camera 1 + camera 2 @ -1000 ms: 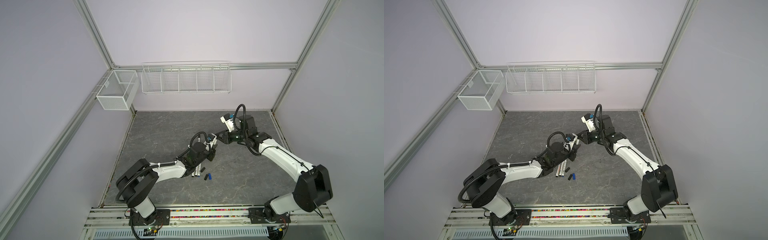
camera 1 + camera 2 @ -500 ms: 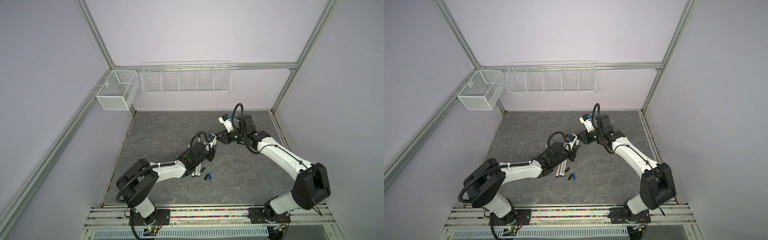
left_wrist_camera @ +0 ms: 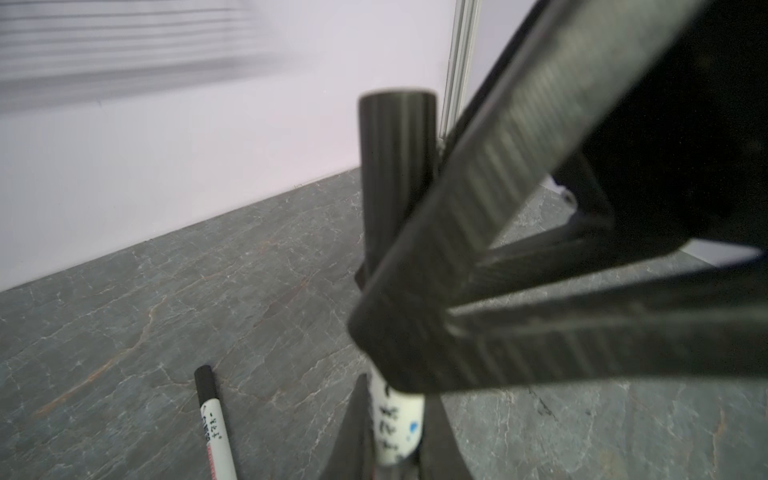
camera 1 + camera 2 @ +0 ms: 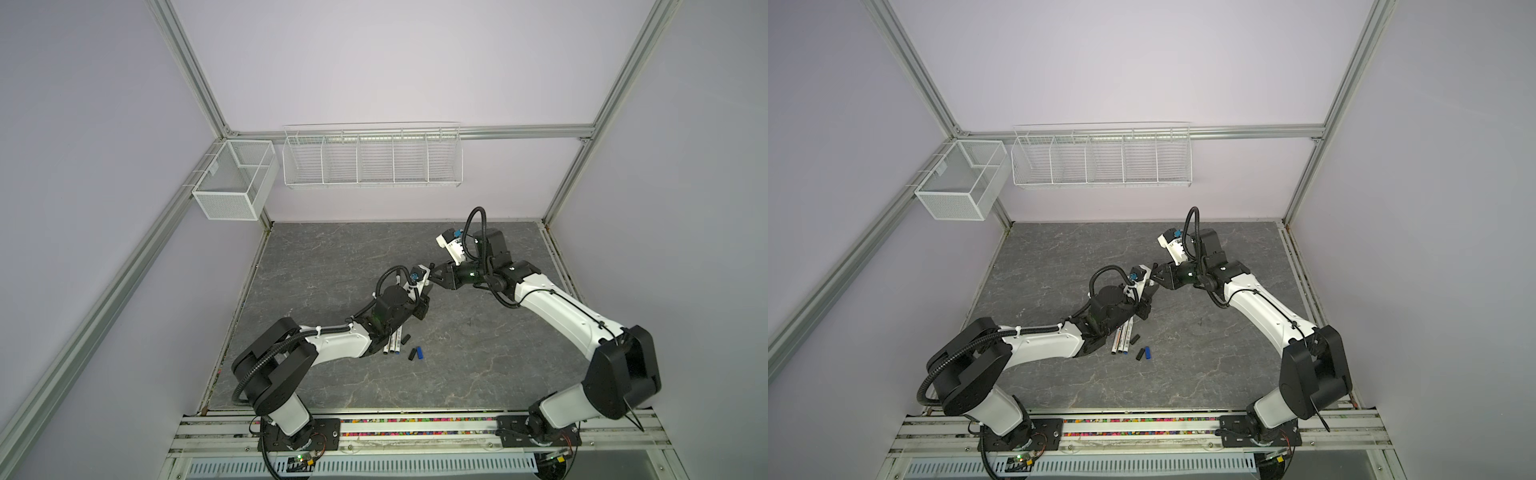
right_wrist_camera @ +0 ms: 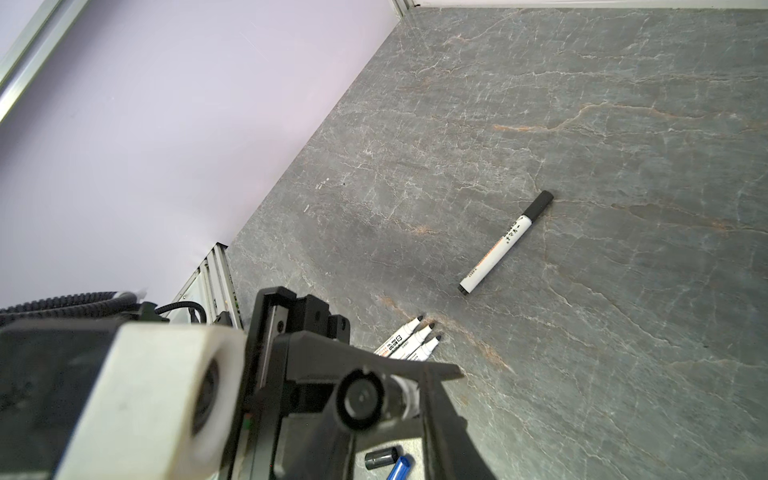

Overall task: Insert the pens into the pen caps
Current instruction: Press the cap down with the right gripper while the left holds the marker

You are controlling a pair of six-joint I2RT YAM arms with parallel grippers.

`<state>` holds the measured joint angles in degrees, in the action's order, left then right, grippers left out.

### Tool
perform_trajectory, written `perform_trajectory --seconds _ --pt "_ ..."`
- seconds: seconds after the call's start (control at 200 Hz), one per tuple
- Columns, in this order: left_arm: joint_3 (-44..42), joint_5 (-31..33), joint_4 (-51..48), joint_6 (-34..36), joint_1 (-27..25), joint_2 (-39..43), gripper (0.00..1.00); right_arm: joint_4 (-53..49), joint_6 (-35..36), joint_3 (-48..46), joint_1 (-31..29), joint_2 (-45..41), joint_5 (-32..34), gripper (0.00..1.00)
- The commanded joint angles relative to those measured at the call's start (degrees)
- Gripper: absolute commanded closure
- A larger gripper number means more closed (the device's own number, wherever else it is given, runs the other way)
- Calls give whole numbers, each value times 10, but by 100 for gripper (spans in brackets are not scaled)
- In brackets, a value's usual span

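1 capped pen [image 3: 397, 166], clamped by left claw [image 3: 397, 415], touches right claw [image 4: 434, 277], opening unclear.

- Directly ahead of the right claw [image 4: 434, 277]: the held pen [image 3: 395, 187] and the left claw [image 3: 397, 449] block passage.
- Beneath the left claw: three uncapped pens [image 5: 409, 340] and loose caps [image 4: 417, 353].
- Beside the right claw, toward the back wall [image 4: 374, 83]: bare tabletop [image 4: 353, 257].

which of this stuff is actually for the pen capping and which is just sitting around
For the job: pen in the left gripper, black cap on it, three uncapped pens, loose black caps, blue cap, one capped pen.

Not part of it: mesh box, wire rack.
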<state>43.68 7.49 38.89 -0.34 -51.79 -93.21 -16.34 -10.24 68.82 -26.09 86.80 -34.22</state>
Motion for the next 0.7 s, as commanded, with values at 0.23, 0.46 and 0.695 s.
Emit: perform_trajectory --seconds 0.23,0.46,0.695 --pt "-27 24 65 16 0 7 100 16 -3 -13 7 -50 17 60" --pt "-31 19 70 16 1 2 100 37 -6 -13 15 -80 30 60" --pt "-29 6 65 18 0 3 100 25 -15 25 14 -35 45 71"
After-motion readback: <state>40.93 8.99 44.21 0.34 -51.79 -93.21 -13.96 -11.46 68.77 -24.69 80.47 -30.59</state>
